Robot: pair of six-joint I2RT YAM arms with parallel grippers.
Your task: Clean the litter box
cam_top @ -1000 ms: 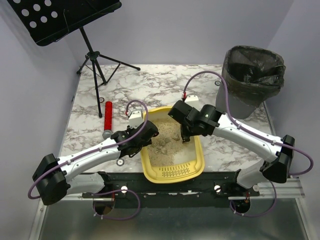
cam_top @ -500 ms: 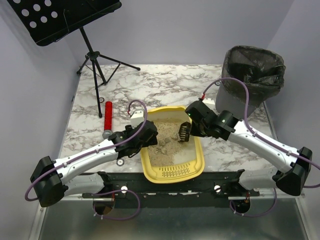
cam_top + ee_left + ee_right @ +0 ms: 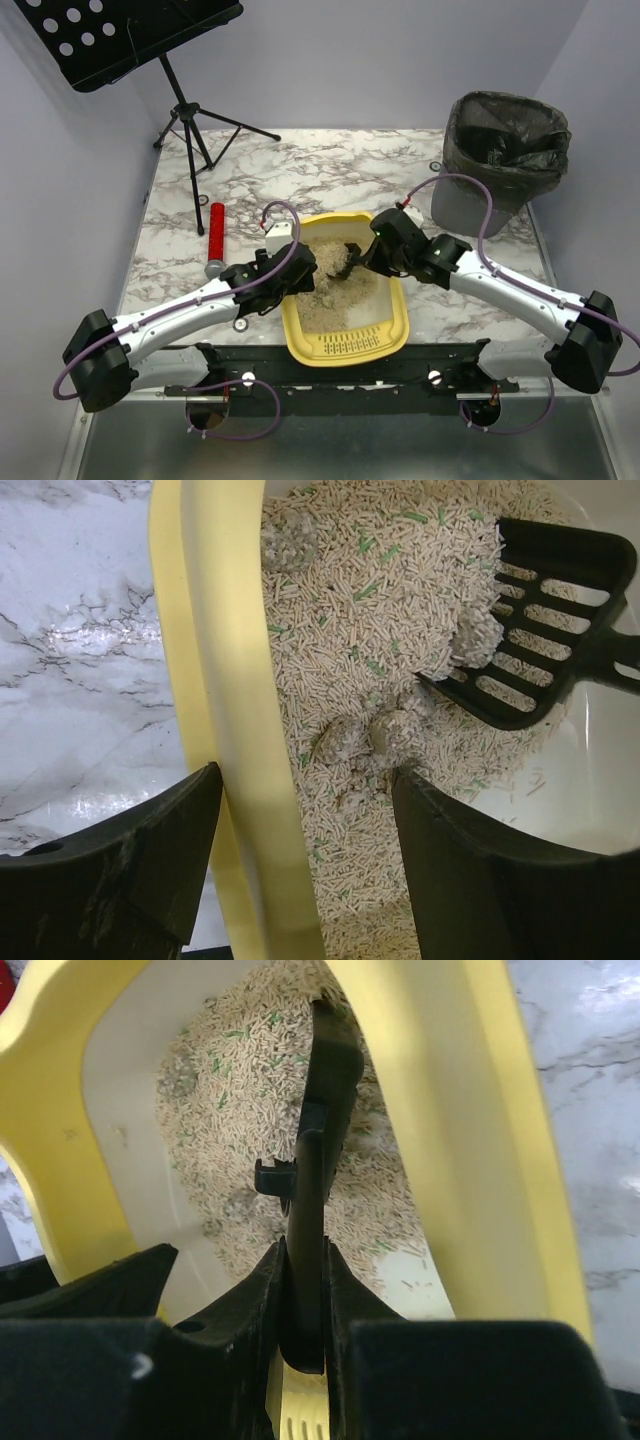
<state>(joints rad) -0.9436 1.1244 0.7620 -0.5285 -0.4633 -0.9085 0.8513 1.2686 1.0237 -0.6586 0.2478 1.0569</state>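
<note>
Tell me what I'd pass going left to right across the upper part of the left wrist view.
marble table → litter box, its yellow rim → pellet litter → black scoop

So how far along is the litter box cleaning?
Early: nothing shows in the bin; the right end effector grips the scoop, blade against a clump; the left end effector, open, straddles the litter box rim. Grey clumps are left to lift out.
</note>
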